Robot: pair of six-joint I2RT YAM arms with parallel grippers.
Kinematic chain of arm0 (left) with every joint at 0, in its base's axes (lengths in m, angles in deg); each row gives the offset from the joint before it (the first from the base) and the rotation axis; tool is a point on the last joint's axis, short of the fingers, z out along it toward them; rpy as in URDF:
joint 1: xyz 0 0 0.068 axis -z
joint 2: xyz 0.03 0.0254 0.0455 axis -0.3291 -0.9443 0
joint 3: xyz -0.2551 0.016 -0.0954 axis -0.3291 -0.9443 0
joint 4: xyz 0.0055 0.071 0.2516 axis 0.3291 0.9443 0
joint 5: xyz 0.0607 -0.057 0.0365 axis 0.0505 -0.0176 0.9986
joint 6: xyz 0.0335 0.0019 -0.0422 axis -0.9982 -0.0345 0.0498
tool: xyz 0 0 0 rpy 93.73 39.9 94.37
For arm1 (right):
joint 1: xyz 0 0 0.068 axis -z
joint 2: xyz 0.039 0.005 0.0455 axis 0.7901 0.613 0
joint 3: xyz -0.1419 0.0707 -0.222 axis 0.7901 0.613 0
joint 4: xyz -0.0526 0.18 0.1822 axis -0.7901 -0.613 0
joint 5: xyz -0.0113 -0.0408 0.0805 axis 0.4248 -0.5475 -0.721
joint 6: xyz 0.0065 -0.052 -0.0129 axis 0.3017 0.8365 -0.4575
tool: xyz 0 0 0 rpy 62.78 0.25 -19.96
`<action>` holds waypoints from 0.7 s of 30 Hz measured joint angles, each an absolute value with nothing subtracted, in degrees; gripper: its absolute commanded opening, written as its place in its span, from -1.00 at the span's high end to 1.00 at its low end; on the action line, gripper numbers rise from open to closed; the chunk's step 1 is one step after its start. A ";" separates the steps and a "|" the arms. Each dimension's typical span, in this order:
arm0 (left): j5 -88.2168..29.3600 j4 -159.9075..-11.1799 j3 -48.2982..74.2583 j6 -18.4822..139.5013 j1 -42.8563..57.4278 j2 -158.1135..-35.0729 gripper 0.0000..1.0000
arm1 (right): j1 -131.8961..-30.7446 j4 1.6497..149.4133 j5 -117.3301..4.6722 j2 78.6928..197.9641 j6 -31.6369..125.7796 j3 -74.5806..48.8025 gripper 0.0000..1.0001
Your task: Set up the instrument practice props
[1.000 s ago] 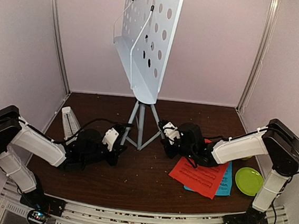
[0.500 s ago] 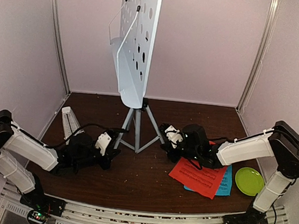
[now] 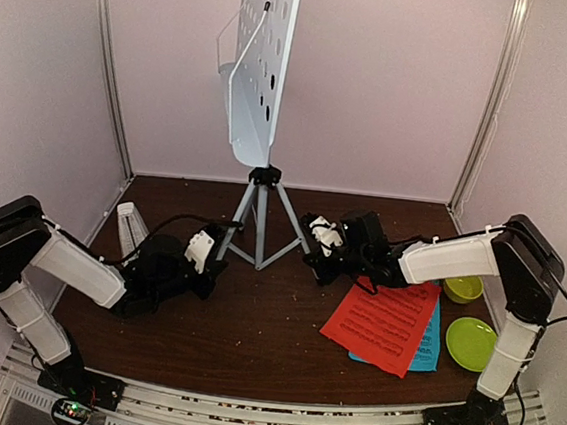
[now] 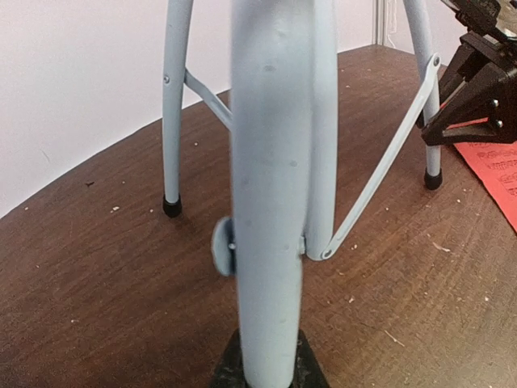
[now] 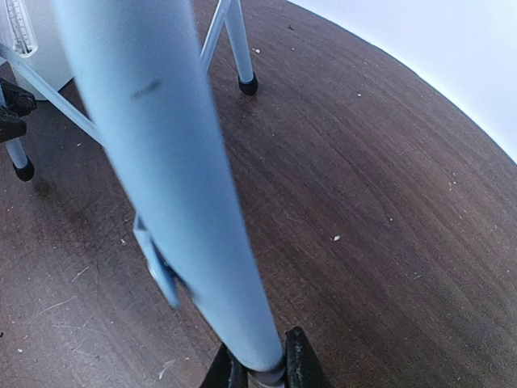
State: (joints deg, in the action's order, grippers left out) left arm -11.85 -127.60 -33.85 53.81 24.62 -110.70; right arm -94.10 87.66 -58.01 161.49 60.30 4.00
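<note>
Left hand (image 3: 219,254) and right hand (image 3: 310,240) clamp tripod (image 3: 260,220) legs, fingertips (image 5: 300,365) mostly cropped.

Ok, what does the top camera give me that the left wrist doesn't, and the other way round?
Only top external: the music-stand desk, metronome, blue page, green plate and bowl.
Only left wrist: a close view of the left gripper closed on one leg.
Both: the tripod, red page and right gripper.

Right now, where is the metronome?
In the top view, the metronome stands on the left side, left of the tripod and just behind the left arm.
</note>
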 measured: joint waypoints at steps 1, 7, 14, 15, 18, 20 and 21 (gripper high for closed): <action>-11.82 -127.86 -33.19 53.68 24.18 -111.40 1.00 | -93.54 87.46 -58.03 162.00 60.50 3.26 1.00; -12.70 -127.01 -35.53 53.36 24.05 -108.19 1.00 | -93.08 89.19 -59.21 160.03 60.48 6.80 1.00; -13.99 -123.67 -39.55 53.33 23.86 -101.72 1.00 | -92.64 86.59 -62.73 157.87 58.46 8.09 1.00; -14.07 -123.69 -39.42 53.36 23.72 -101.76 1.00 | -92.51 86.17 -62.91 157.87 58.31 7.81 1.00; -14.12 -123.93 -38.76 53.40 23.48 -102.48 1.00 | -92.25 86.26 -62.95 157.73 57.83 7.92 1.00; -14.10 -124.13 -38.17 53.42 23.48 -103.31 1.00 | -92.22 86.19 -62.49 157.60 57.18 8.05 1.00; -14.40 -124.17 -37.71 53.38 23.44 -103.97 1.00 | -92.20 86.19 -62.16 157.56 57.00 8.11 1.00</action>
State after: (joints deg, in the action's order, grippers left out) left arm -14.40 -124.17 -37.71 53.38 23.44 -103.97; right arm -92.20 86.19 -62.16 157.56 57.00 8.11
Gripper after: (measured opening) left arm 0.122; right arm 0.143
